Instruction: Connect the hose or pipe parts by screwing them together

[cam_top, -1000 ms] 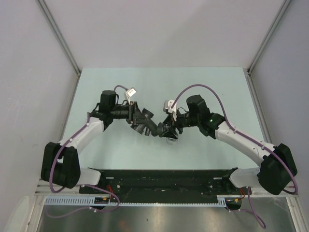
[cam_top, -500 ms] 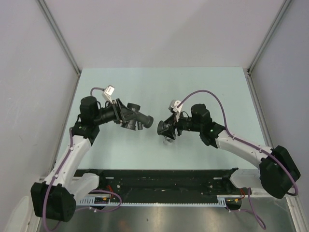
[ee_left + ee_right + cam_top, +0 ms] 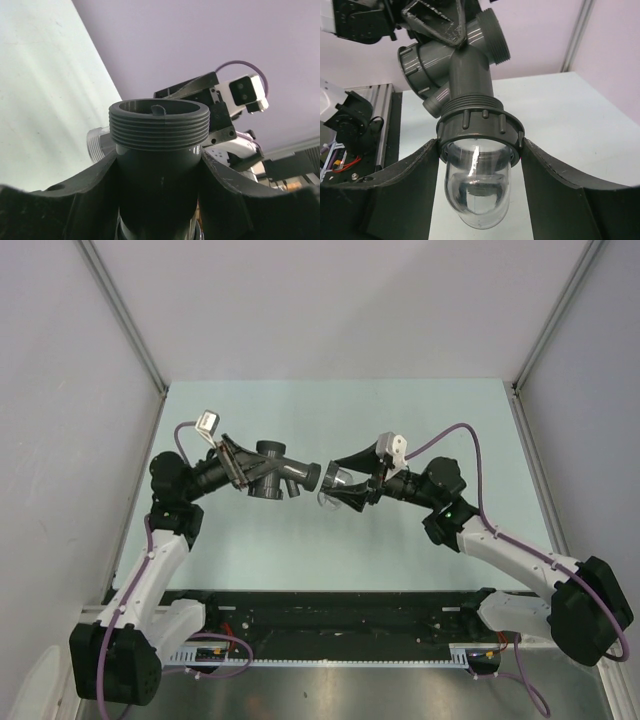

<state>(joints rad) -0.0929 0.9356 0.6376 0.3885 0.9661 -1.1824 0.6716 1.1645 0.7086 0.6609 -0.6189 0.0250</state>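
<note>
A dark grey Y-shaped pipe fitting (image 3: 272, 475) hangs above the table with my left gripper (image 3: 258, 472) shut on its body. In the left wrist view its threaded mouth (image 3: 159, 125) rises between my fingers (image 3: 75, 200). My right gripper (image 3: 338, 486) is shut on a ribbed grey collar (image 3: 480, 131) that carries a clear bowl (image 3: 477, 192). The collar is just short of the fitting's threaded end, with threads showing just above it. The two parts are just apart in mid-air (image 3: 318, 478) between the grippers.
The pale green table (image 3: 330, 420) lies below both arms, with grey walls on three sides. A black rail (image 3: 340, 605) and the arm bases run along the near edge. Purple cables loop over each wrist.
Half a second ago the two parts were apart with a gap between them. Now both grippers have risen and turned, and the collar is close to the fitting's threaded end.
</note>
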